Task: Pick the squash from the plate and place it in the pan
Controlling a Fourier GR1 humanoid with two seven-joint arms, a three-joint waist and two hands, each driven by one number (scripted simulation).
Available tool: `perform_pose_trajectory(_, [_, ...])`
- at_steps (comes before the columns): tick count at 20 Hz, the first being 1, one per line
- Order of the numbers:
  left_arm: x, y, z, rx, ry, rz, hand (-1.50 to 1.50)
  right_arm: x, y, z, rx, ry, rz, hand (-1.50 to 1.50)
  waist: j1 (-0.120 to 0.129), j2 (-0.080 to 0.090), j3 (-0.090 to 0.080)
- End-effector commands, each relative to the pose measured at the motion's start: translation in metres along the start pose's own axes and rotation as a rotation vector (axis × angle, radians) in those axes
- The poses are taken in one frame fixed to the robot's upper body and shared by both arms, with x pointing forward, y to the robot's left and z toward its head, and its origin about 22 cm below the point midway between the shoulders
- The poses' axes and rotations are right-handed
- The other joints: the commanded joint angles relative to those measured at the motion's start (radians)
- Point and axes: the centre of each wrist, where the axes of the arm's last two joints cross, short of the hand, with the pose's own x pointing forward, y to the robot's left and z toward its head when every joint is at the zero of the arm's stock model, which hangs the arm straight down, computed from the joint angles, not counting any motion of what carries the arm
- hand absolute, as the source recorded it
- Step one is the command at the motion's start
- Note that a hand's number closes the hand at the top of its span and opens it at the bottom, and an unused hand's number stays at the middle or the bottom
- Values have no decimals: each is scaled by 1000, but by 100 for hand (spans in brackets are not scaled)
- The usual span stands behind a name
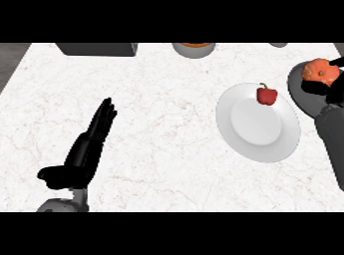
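The right robot hand (pixel 335 82) is reaching over the dark pan (pixel 301 97) at the right edge of the counter (pixel 167 99), its black fingers curling round the orange squash (pixel 320 70), which is sitting over the pan's far side rather than on the white plate (pixel 257 133). Whether the squash is already touching the pan floor or hanging just above it cannot be told from this view, since the hand and forearm are covering most of the pan. The step in hand looks like the placing itself. To do it well, the hand should be bringing the squash down until it is resting inside the rim, away from the edge nearest the plate, and only then letting the fingers spread, lifting straight up so nothing nudges the squash back out. A red pepper (pixel 266 94) is lying on the plate's upper part, just beside the pan, so any withdrawal should be avoiding a sweep across it. The left robot hand (pixel 86 144) is resting on the counter at the view's left, fingers straight and relaxed, holding nothing.
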Motion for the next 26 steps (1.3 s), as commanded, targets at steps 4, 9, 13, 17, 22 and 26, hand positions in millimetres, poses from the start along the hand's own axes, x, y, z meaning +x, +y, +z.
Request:
perform_pose_trajectory(4, [-4,-16,0,-18,-15,-13,0,-51,-13,-33,-127,44,-28,150,18,10,3])
perform_pose_trajectory(9, [2,-4,-8,-13,-40,-16,0,-72,-33,-59,-143,61,-38,150,28,17,5])
perform_pose_trajectory(13, [-1,-12,-4,-42,-12,-1,0,-91,-36,-64,140,245,-12,-150,38,20,4])
perform_pose_trajectory(17, [2,-11,-8,-51,-25,18,0,-96,-29,-55,371,222,26,-150,63,31,6])
perform_pose_trajectory(22, [5,-12,-7,-54,-32,8,0,-91,-24,-52,415,189,-128,-150,65,29,8])
perform_pose_trajectory(26, [2,-10,-7,-56,-34,-2,0,-82,-35,-67,265,153,-273,-150,55,29,9])
